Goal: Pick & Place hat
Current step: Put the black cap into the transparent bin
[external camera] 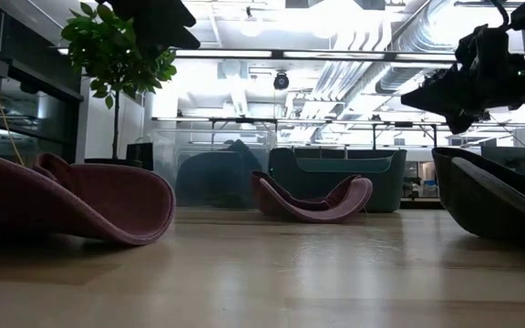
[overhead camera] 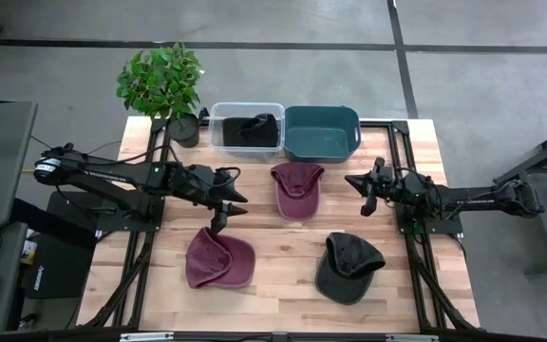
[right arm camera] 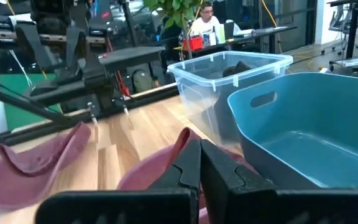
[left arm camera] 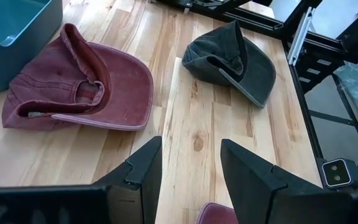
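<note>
Three caps lie upside down on the wooden table. One maroon cap [overhead camera: 219, 258] is near the front left, a second maroon cap [overhead camera: 297, 188] lies mid-table, and a dark grey cap [overhead camera: 348, 267] is front right. My left gripper [overhead camera: 228, 213] hangs open above the table, between the two maroon caps and touching neither. Its wrist view shows the open gripper [left arm camera: 191, 168] facing the mid-table maroon cap [left arm camera: 79, 81] and the grey cap [left arm camera: 232, 56]. My right gripper [overhead camera: 364, 195] is shut, hovering right of the mid-table maroon cap [right arm camera: 154, 171].
At the far edge stand a clear bin [overhead camera: 247, 128] holding a dark hat, a teal bin [overhead camera: 322, 131] and a potted plant [overhead camera: 164, 85]. Bare wood lies between the caps [overhead camera: 283, 247]. A person sits in the room beyond the table [right arm camera: 205, 22].
</note>
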`<action>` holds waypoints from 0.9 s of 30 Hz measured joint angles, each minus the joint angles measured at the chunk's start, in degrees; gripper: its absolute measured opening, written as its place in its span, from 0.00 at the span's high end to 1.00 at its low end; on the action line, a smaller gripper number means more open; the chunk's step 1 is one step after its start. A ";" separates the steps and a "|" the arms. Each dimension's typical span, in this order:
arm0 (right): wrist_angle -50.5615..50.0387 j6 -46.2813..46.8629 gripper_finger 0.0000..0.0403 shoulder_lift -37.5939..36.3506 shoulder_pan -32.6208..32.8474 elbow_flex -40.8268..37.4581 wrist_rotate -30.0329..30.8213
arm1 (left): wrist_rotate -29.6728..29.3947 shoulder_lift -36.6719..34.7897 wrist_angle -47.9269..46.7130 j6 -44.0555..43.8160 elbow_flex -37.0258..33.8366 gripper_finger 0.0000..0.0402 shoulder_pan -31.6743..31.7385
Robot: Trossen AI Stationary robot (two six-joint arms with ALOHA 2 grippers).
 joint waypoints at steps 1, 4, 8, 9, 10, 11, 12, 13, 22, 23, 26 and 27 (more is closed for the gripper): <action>-0.13 0.09 1.00 0.00 0.00 0.00 -0.33 | 0.00 0.02 0.00 0.00 0.00 0.63 0.00; -0.08 2.06 1.00 0.02 0.02 0.00 -2.77 | 0.00 0.02 0.02 0.00 0.00 0.63 0.00; -0.02 7.10 1.00 0.02 0.02 0.00 -5.77 | 0.00 0.02 0.00 0.00 0.00 0.63 0.00; 0.04 8.39 1.00 0.01 0.02 0.00 -6.63 | 0.00 0.00 0.00 0.00 0.00 0.63 0.00; 0.04 9.50 1.00 0.00 0.00 0.00 -7.45 | 0.00 0.02 0.00 0.00 0.00 0.63 0.00; 0.10 10.83 1.00 0.01 0.00 0.00 -8.37 | 0.00 0.02 0.00 0.00 0.00 0.63 0.00; 0.09 12.38 1.00 0.00 0.00 0.00 -9.64 | 0.00 0.01 0.00 0.01 0.00 0.63 0.00; 0.00 13.81 1.00 0.00 0.00 0.00 -11.06 | 0.00 0.02 0.00 0.02 0.00 0.63 0.00; -0.16 19.09 1.00 0.02 0.01 0.00 -16.82 | 0.00 0.02 0.00 0.02 0.00 0.63 0.00; -0.30 19.56 1.00 0.00 0.01 0.00 -16.84 | 0.00 0.02 0.00 0.02 0.00 0.63 0.00; -1.96 19.70 1.00 0.02 0.00 0.00 -17.56 | 0.00 0.01 0.00 0.02 0.00 0.63 0.00; -2.39 19.65 1.00 0.02 0.00 0.00 -18.25 | -0.01 0.02 0.00 0.02 0.00 0.63 0.00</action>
